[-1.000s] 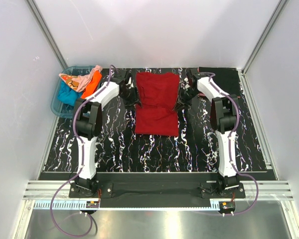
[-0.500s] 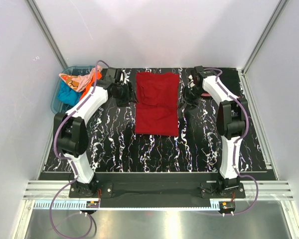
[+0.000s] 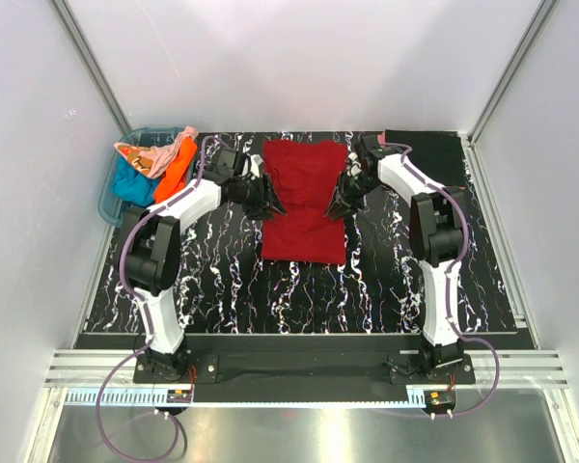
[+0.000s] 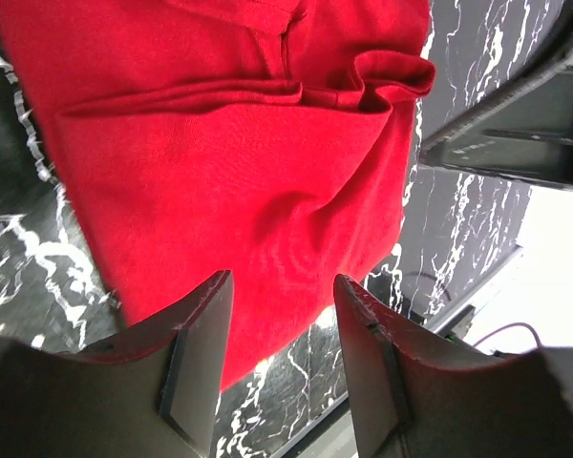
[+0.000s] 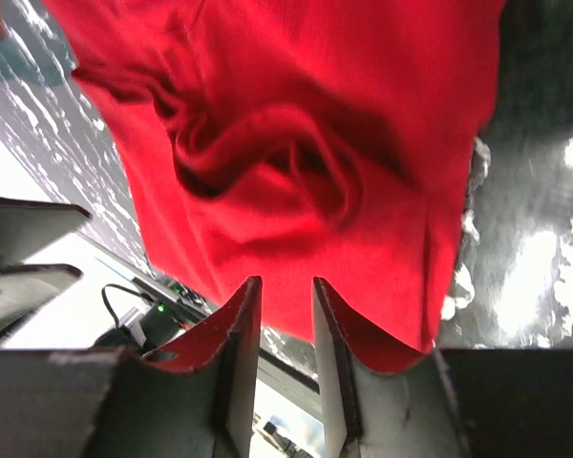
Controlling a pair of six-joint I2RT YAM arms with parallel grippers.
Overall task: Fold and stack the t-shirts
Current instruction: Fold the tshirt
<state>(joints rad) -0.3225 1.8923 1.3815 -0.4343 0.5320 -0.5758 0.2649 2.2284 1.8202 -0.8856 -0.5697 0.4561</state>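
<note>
The dark red t-shirt [image 3: 304,198] lies flat on the marbled black table, folded into a tall rectangle with a crease across its middle. My left gripper [image 3: 270,204] is at the shirt's left edge at mid-height. Its jaws are open and empty, just above the cloth [image 4: 229,172]. My right gripper [image 3: 336,206] is at the shirt's right edge. Its jaws stand a small gap apart with nothing between them, over bunched cloth [image 5: 296,114]. Teal [image 3: 130,183], orange [image 3: 177,169] and salmon pink [image 3: 169,150] shirts lie heaped in the tub. A plain black patch [image 3: 429,154] at back right looks like the black shirt.
The blue translucent tub [image 3: 109,204] stands at the table's back left edge, beside the left arm. White walls close in the table on three sides. A metal rail [image 3: 299,371] runs along the near edge by the arm bases.
Both grippers have moved forward and inward from beside the shirt's upper part to its left and right edges at mid-height. The shirt has not visibly moved.
</note>
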